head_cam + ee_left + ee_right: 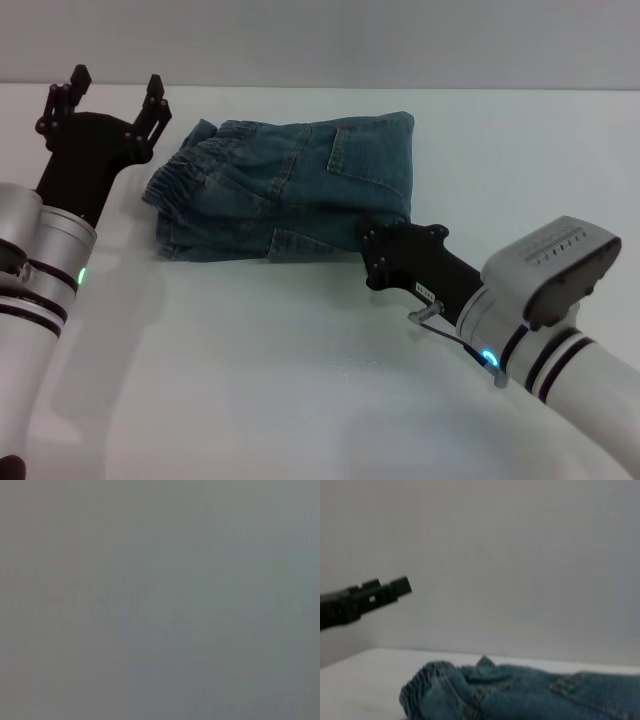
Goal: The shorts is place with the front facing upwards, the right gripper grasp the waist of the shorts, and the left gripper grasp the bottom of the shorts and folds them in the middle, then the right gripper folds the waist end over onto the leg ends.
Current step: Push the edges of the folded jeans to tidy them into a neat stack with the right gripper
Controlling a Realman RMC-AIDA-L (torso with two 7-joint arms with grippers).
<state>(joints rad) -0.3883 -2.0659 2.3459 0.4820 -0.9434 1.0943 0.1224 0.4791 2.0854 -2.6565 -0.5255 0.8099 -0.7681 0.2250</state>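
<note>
1. The denim shorts [285, 190] lie folded on the white desk [300, 380], toward its far side and between the two arms; they form a compact, roughly rectangular bundle with a patch pocket showing on top.
2. The waist of the shorts [185, 180], the puckered elastic band, sits at the bundle's left end, near the left hand. In the right wrist view the same gathered band [422, 687] shows low in the picture, with the rest of the denim running off the edge.
3. The leg ends cannot be picked out with certainty: the layers overlap, and the right hand covers the bundle's near right corner.
4. The left hand [115, 90] is raised at the desk's far left, just beside the waist end but not touching the cloth. Its two black fingers stand spread wide with nothing between them. Its silver arm runs off the lower left edge.
5. In the right wrist view a dark forked tip [375, 596] reaches in from the side, above the shorts and clear of them; it appears to be the left hand seen from farther off.
6. The right hand [372, 258] lies low at the near right corner of the shorts. Its fingertips are hidden against the denim, but it is nearly closed; I cannot tell whether it holds any cloth.
7. The left wrist view is a flat grey field with nothing recognisable in it.
</note>
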